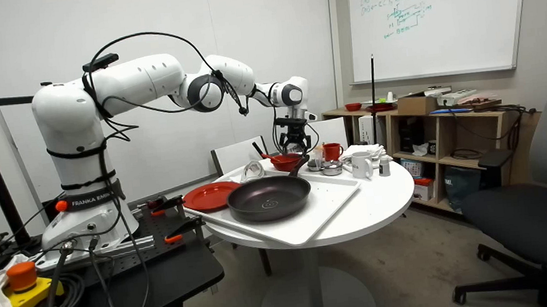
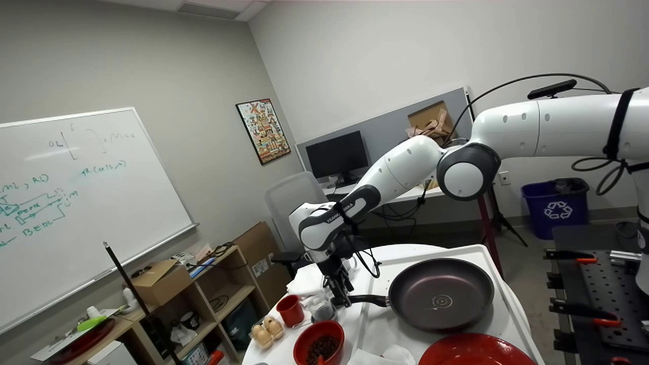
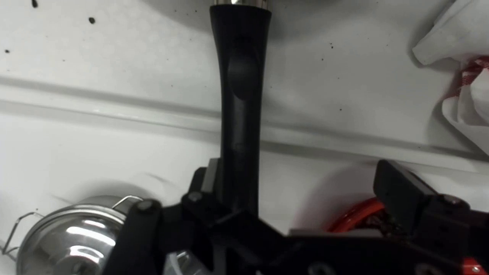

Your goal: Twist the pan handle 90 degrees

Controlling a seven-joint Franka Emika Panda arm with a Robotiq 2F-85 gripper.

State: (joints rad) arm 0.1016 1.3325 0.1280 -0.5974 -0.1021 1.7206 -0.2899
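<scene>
Pan handle (image 3: pixel 241 118), within spread hand (image 3: pixel 298 173), off-centre

wrist view | pan handle (image 3: pixel 241 126) tip hidden | metal lid (image 3: pixel 68 240) cropped

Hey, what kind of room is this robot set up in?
Most likely an office or lab room, judging by the marked-up whiteboard, the computer monitor and the wheeled office chair.
</scene>
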